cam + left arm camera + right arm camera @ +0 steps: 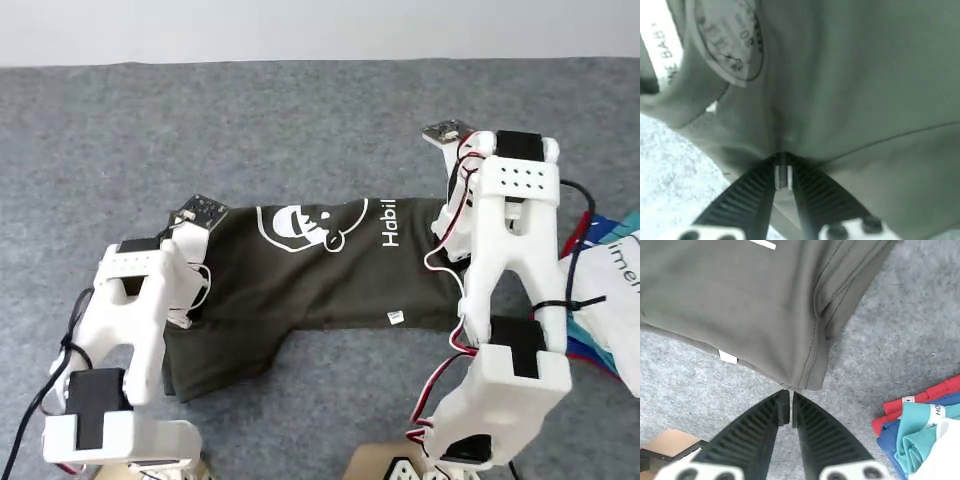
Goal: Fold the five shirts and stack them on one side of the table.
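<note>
The dark shirt lies on the worktop between the arms. The left pincer is closed on a pinch of its cloth; the right pincer is closed on nothing. The fabric is judged soft, light and limp; edges and corners are to be gripped.

Robot test bench, grey felt table, plain wall

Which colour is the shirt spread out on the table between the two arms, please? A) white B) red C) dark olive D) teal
C: the dark olive shirt lies spread on the grey table between the arms, while the brighter shirts sit bunched at one side.
</note>
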You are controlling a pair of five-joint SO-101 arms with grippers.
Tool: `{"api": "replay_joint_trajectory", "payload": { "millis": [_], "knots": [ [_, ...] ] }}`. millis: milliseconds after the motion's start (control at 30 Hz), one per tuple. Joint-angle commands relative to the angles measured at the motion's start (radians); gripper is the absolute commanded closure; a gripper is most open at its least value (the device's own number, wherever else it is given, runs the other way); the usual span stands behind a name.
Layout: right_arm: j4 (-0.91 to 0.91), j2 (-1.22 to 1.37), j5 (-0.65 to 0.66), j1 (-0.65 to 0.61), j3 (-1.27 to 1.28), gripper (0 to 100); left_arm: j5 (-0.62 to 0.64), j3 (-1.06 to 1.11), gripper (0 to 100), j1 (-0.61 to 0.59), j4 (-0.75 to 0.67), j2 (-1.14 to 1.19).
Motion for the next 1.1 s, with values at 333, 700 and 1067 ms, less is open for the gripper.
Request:
{"api": "replay_joint_trajectory", "payload": {
  "millis": [333, 700, 1067],
  "knots": [
    [0.016, -0.120, -0.005, 0.036, -0.006, 98.8, 0.002, -0.038, 100, -0.115, 0.063, 0.029],
    [0.016, -0.122, -0.012, 0.028, -0.006, 98.8, 0.106, -0.295, 100, 0.074, 0.351, -0.328],
    [-0.213, -0.022, -0.121, -0.028, 0.052, 98.8, 0.218, -0.303, 100, -0.020, 0.408, -0.470]
  ]
}}
